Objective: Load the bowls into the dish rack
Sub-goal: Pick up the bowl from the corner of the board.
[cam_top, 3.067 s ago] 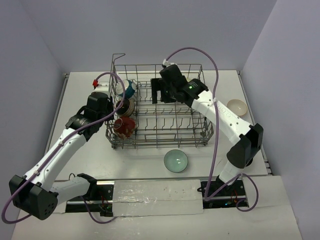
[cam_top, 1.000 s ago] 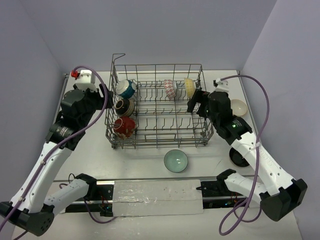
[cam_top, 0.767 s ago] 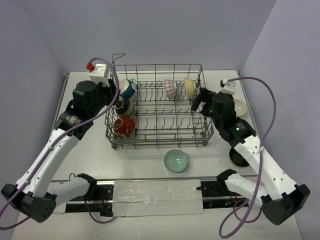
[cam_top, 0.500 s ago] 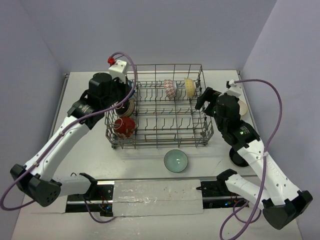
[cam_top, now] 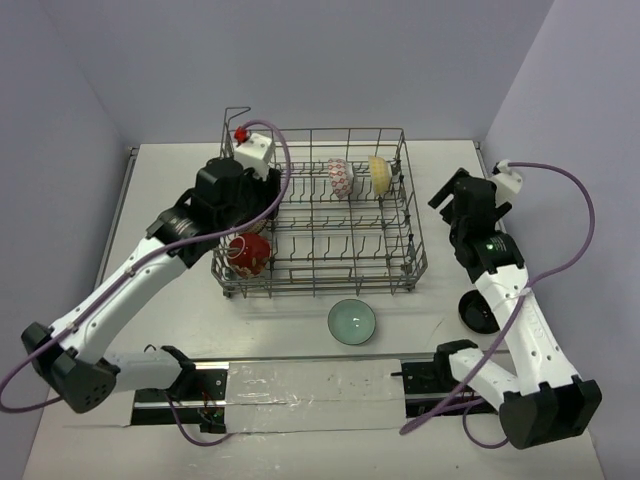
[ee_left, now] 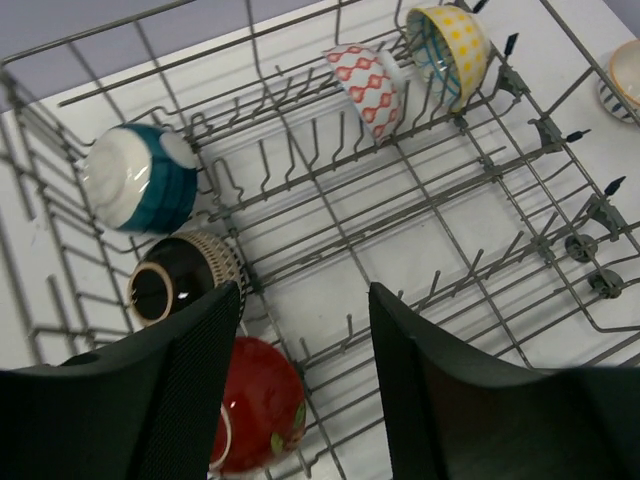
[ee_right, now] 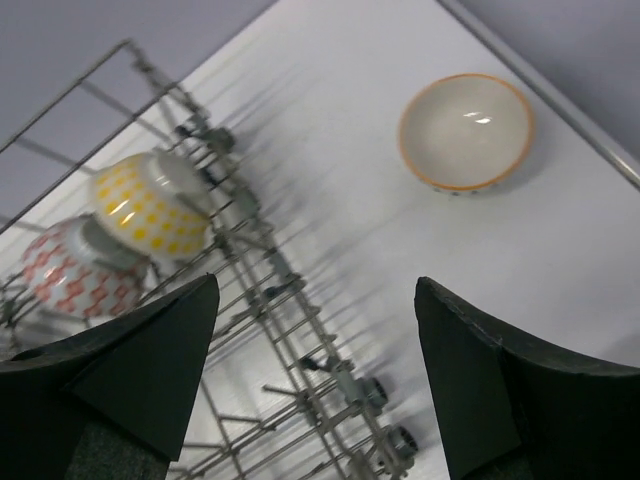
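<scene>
While left pincer (ee_left: 300,310) has swung over dish rack (cam_top: 330,275), right pincer (ee_right: 315,290) withdrew; both apart.

Left arm (cam_top: 120,290) reaches toward one o'clock, jaws parted (wrist tipped downward); right arm (cam_top: 522,322) stretches toward eleven o'clock, jaws spread wide.

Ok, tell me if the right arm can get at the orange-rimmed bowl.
Probably yes: the open right end effector hovers above the orange-rimmed bowl, nothing between them; the dish rack stands aside.
</scene>
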